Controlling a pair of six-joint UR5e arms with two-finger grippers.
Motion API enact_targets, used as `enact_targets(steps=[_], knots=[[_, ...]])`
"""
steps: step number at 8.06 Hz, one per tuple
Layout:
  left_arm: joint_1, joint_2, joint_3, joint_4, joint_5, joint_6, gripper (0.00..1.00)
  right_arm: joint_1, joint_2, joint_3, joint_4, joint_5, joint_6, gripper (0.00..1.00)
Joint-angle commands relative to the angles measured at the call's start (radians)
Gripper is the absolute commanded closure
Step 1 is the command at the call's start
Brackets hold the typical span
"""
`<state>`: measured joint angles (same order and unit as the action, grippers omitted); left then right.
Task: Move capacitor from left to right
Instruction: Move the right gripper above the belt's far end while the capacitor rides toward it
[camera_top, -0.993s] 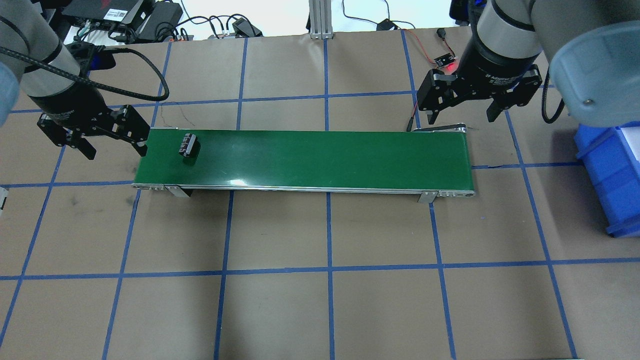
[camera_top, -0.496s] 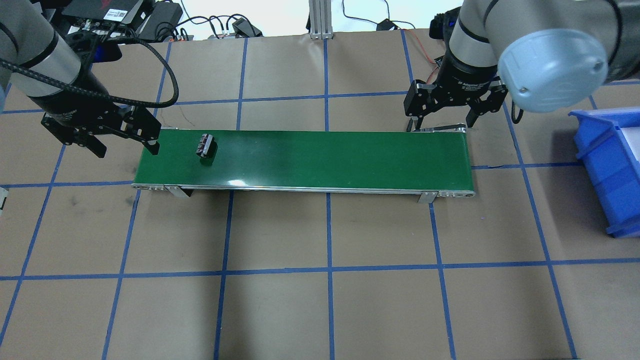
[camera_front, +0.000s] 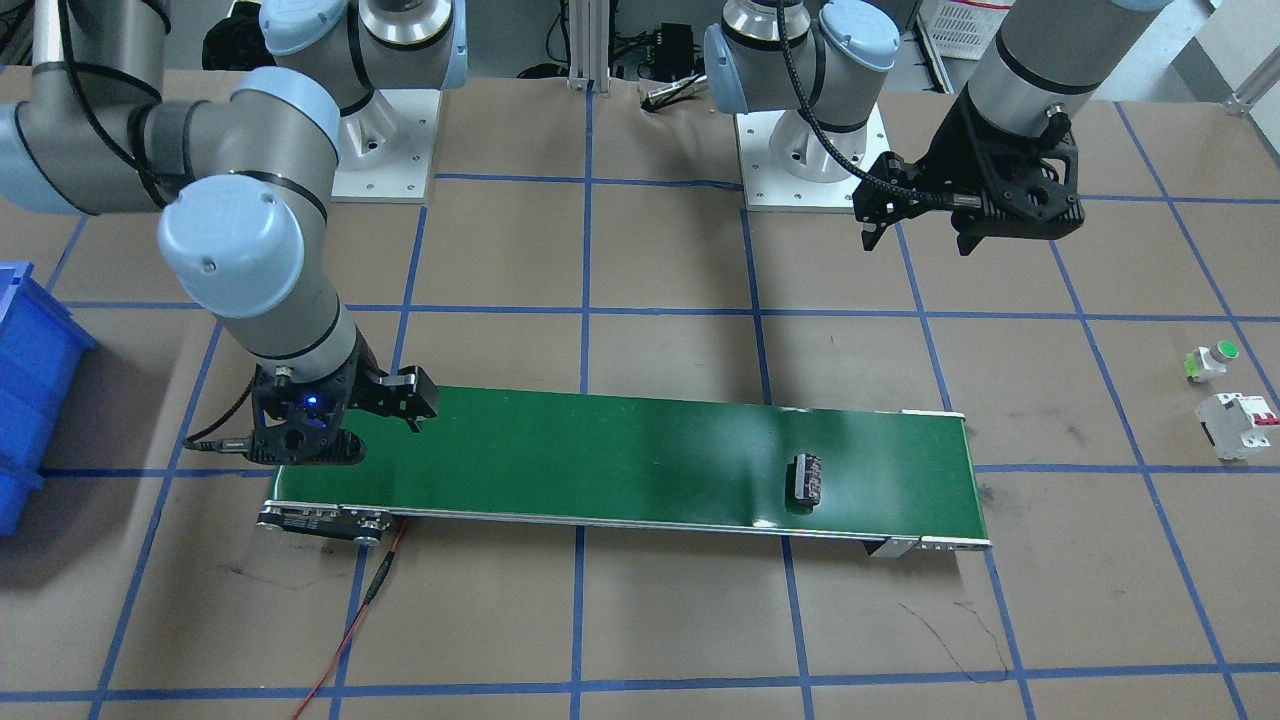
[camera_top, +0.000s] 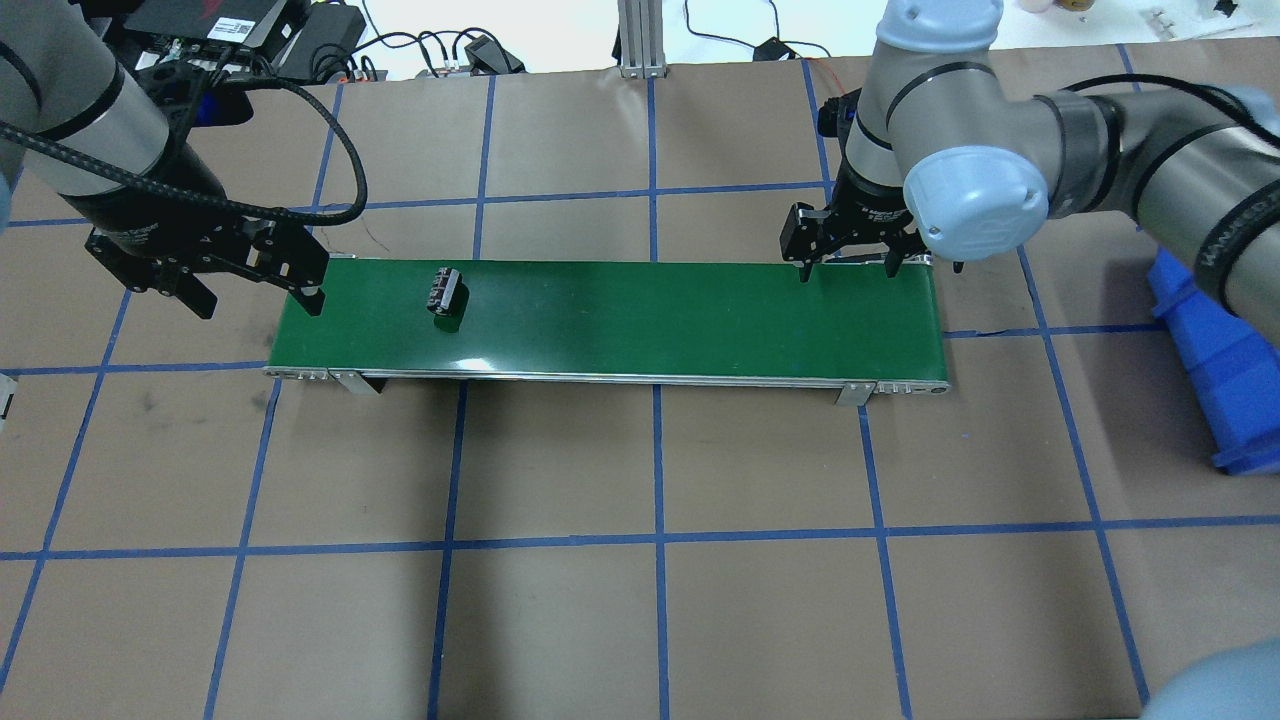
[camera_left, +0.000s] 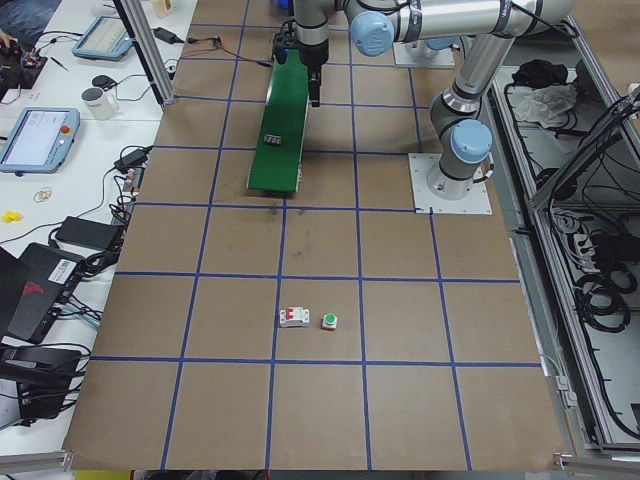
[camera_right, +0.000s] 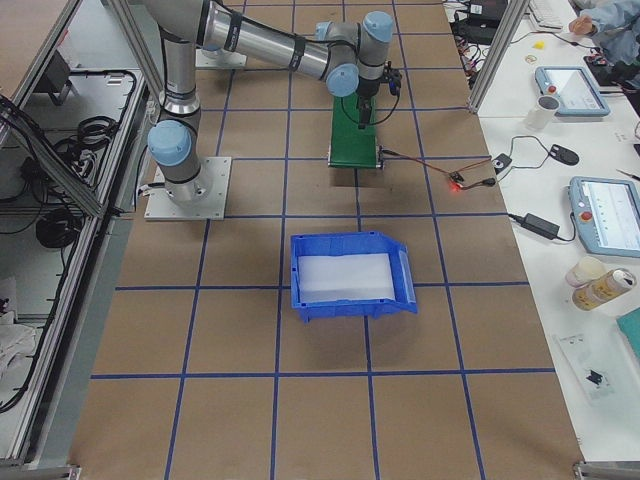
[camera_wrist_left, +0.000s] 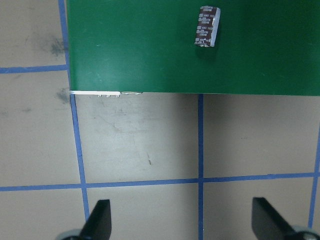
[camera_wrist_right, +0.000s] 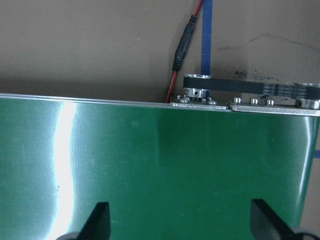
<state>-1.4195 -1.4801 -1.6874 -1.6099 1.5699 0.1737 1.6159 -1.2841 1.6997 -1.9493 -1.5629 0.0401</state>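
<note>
The capacitor (camera_top: 445, 292), a stubby dark cylinder with pale stripes, lies on its side on the green conveyor belt (camera_top: 650, 315) near the belt's left end. It also shows in the front view (camera_front: 808, 478) and the left wrist view (camera_wrist_left: 207, 26). My left gripper (camera_top: 257, 298) is open and empty, at the belt's left end and behind the capacitor; it also shows in the front view (camera_front: 915, 243). My right gripper (camera_top: 848, 270) is open and empty over the far edge of the belt's right end, and the right wrist view shows bare belt (camera_wrist_right: 160, 165).
A blue bin (camera_top: 1220, 340) stands on the table to the right of the belt. A white breaker (camera_front: 1238, 425) and a green-capped push button (camera_front: 1212, 360) sit on the table off the belt's left end. A red cable (camera_front: 350, 620) runs from the belt's right end.
The capacitor has travelled to the right along the belt. My right arm has swung in and down to the belt's right end. My left gripper has shifted slightly right.
</note>
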Motion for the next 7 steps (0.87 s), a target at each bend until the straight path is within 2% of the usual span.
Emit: enact_targets(steps=[1, 2, 3, 4, 7], knots=[[0.001, -0.037, -0.003, 0.002, -0.001, 0.001, 0.0, -0.025, 0.031, 0.05, -0.079, 0.056, -0.052, 0.0], [0.001, -0.046, 0.0, 0.007, 0.002, 0.003, 0.0, -0.084, 0.026, 0.081, -0.079, 0.148, -0.093, 0.0], [0.001, -0.048, 0.0, 0.005, 0.042, 0.004, 0.0, -0.106, 0.023, 0.107, -0.103, 0.185, -0.095, 0.0], [0.001, -0.048, -0.003, 0.005, 0.083, 0.006, 0.0, -0.106, 0.022, 0.11, -0.111, 0.172, -0.106, 0.0], [0.001, -0.048, -0.002, 0.005, 0.084, 0.004, 0.0, -0.105, 0.015, 0.112, -0.109, 0.172, -0.106, 0.0]])
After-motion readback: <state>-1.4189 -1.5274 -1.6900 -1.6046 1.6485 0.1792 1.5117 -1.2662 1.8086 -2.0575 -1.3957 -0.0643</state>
